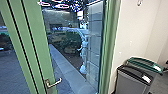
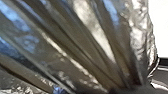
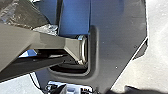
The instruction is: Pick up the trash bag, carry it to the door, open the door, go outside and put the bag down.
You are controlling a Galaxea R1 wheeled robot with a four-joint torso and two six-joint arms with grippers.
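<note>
My left hand [image 2: 122, 88] is closed on the trash bag [image 2: 82, 45] — its shiny, see-through film pulls into tight folds that run together right at the grip, then fans out wide from there, so bag and hand are touching. From the right wrist I get part of that film too, beyond the jointed bar [image 3: 55, 43]; whether my right hand is clenched or released, I cannot tell. Ahead of me, taking in 11 to 12 o'clock, is the green-framed glass door [image 1: 38, 50], with its metal handle [image 1: 54, 82] at about 11. Through the glass I see a pale paved strip [image 1: 66, 70], dark greenery [image 1: 71, 40] and bright looping lights [image 1: 58, 5] up high. Near 12 there's a whitish upright shape [image 1: 84, 50] in the pane — too blurred for me to name. A black-lidded bin [image 1: 132, 81] sits at 1 o'clock, just beside a green-lidded bin [image 1: 145, 64], both by the pale wall [image 1: 136, 30].
</note>
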